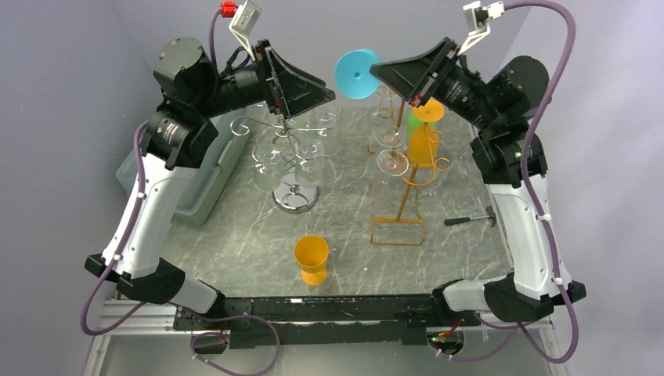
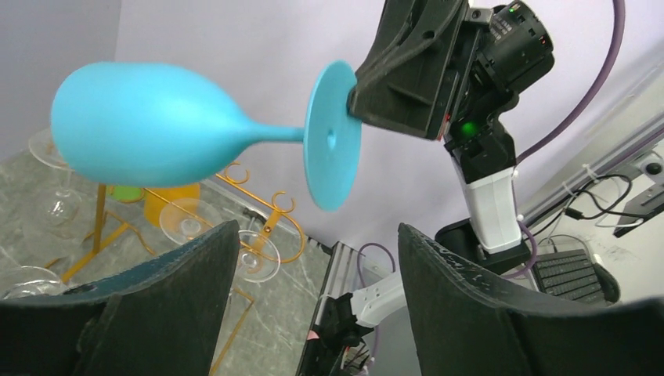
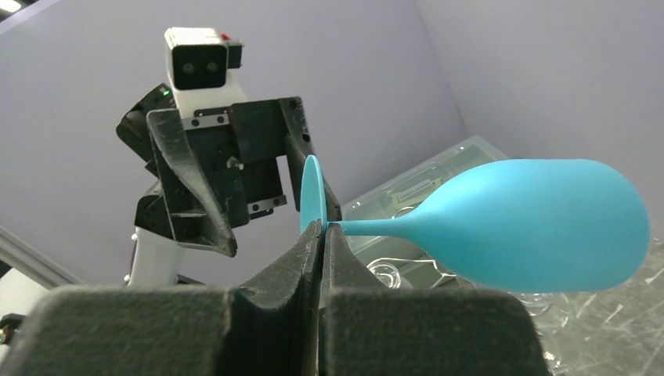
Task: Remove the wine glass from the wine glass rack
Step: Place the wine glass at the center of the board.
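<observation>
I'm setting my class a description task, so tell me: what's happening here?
The right gripper is shut on the foot of a blue wine glass, holding it sideways in the air, off the racks. The left gripper faces it with open jaws, touching nothing. Clear glasses hang on the gold rack and the silver rack. An orange glass stands on the table.

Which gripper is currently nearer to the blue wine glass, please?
Right. The right gripper is shut on the foot of the blue wine glass, holding it in the air; the left gripper stands open just short of the glass, apart from it.
</observation>
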`<state>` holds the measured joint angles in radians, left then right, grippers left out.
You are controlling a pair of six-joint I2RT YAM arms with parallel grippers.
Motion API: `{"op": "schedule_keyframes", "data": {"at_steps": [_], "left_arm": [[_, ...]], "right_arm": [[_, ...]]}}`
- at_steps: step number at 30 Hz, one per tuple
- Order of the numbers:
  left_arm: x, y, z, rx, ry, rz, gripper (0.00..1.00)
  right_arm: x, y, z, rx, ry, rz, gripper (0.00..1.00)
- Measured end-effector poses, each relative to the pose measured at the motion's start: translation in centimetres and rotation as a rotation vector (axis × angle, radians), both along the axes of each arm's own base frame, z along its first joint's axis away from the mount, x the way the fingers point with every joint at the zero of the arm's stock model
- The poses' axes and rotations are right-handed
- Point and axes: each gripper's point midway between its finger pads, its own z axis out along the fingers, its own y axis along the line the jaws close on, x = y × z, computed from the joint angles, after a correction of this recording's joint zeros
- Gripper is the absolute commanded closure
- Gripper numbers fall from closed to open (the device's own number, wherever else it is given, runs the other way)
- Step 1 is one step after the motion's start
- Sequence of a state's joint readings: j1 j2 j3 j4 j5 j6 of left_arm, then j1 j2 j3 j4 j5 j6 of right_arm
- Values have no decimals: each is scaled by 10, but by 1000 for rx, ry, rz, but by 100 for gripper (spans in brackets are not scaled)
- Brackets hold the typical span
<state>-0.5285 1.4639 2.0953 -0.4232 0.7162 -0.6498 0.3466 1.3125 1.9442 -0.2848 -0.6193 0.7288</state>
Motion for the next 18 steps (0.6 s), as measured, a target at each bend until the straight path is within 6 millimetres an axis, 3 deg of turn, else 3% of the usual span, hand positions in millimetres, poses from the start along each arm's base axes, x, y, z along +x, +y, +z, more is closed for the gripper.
{"op": "schedule_keyframes", "data": {"at_steps": [6,16,18], "left_arm": [[9,-4,0,-24,30,-31,39],[16,-12,-7,-32,88,-74,74],[17,-11,-10,-30,98,-72,86]], "right_arm": [[3,23,-10,-22,5,33,100],[10,36,-18,-42,6,34,100],[10,36,-17,-43,2,35,100]]}}
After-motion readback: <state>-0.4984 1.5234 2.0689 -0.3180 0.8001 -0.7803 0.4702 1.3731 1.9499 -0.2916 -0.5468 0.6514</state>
